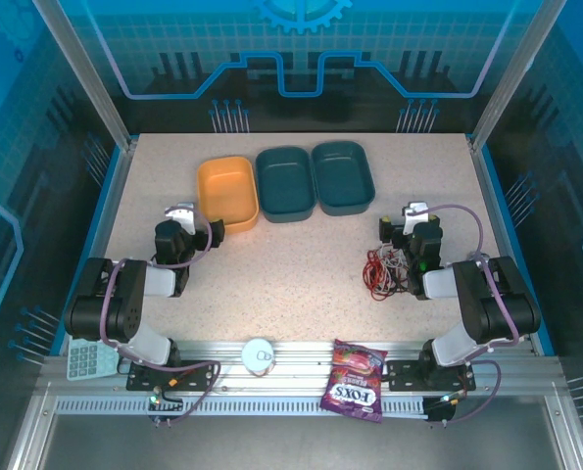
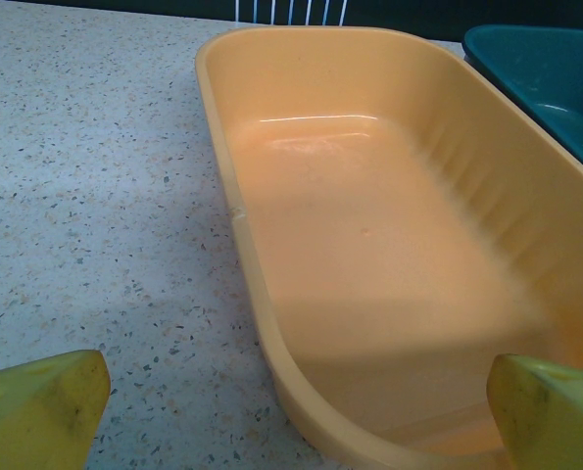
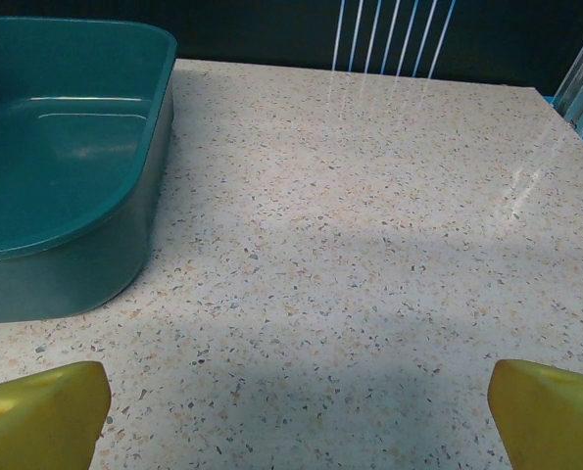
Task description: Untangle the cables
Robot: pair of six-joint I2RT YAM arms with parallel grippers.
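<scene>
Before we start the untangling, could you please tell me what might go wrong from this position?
1. The cables lie in a tight clump right beside the right arm, nearer its base than the open right gripper, which faces the table. Turning back for them could drag or snag the clump.
2. The open left gripper sits at the near end of the orange tray. Swinging across toward the cables might knock it.

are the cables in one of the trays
No, the cables lie in a heap directly on the table.
</scene>
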